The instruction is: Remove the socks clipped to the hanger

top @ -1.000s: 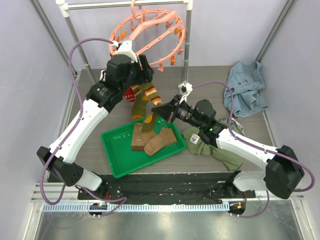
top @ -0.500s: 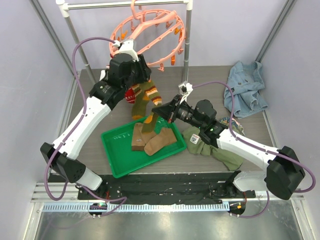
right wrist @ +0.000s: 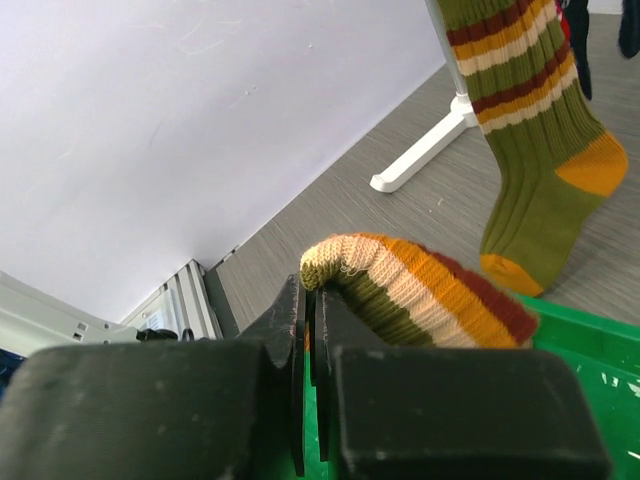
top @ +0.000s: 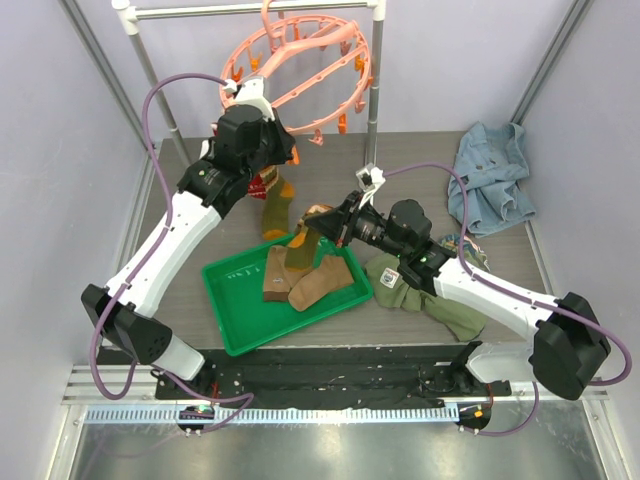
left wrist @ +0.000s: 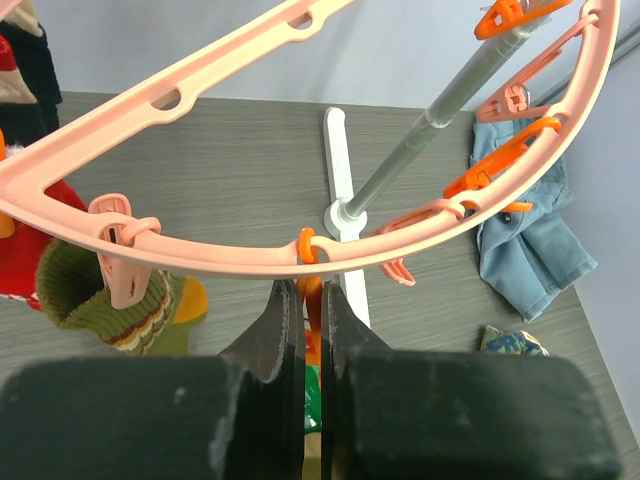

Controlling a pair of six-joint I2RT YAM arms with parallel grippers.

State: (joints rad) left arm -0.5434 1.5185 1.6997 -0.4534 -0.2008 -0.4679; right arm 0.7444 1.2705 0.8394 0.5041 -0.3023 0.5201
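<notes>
The salmon-pink hanger point(top: 300, 60) hangs from the white rack, its ring point(left wrist: 200, 255) crossing the left wrist view. My left gripper point(top: 285, 152) point(left wrist: 310, 290) is just under the ring, shut on an orange peg point(left wrist: 312, 300). An olive striped sock point(top: 278, 205) point(left wrist: 110, 310) and a red sock point(top: 262, 185) hang from the hanger. My right gripper point(top: 325, 222) point(right wrist: 310, 290) is shut on the leg of another olive striped sock point(top: 305, 235) point(right wrist: 420, 290), which droops toward the green tray. The hanging striped sock point(right wrist: 530, 130) shows beyond it.
A green tray point(top: 235, 300) in front of the arms holds brown socks point(top: 300, 280). An olive-green shirt point(top: 440, 300) lies under the right arm and a blue denim garment point(top: 490, 175) at the back right. The white rack pole point(top: 375, 70) and its foot point(left wrist: 340, 200) stand behind.
My left gripper has shut on the orange peg. The striped sock's top has come off the hanger and dropped; only the right gripper holds it. The hanger has swung up slightly.
</notes>
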